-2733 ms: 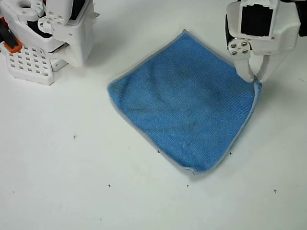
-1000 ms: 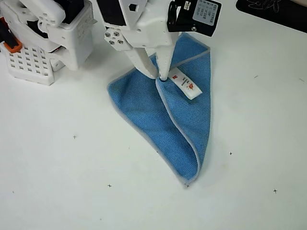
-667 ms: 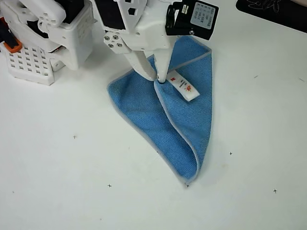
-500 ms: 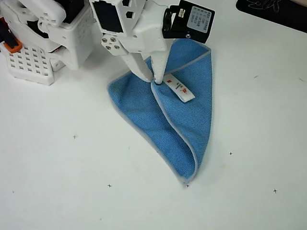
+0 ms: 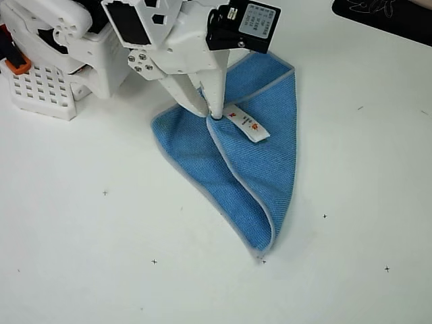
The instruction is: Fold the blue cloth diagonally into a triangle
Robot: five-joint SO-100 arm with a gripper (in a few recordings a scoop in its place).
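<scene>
The blue cloth (image 5: 266,162) lay half folded on the white table (image 5: 101,256), its white tag (image 5: 246,123) facing up. The gripper (image 5: 210,115) pinched the folded-over corner, at the cloth's ten o'clock.

A: What is the arm hiding in the overhead view?
B: The white gripper (image 5: 210,115) is covering the upper-left part of the blue cloth (image 5: 266,158), above the jaws, so that edge is not showing.
A: And the jaws themselves?
B: They are meeting at a cloth corner, but whether they are pinching it is too small to tell.
A: The tag (image 5: 246,123)?
B: Its red print, just right of the jaws, is too tiny to read.
A: Anything cut off?
B: The arm's upper body is running off the top edge.
</scene>
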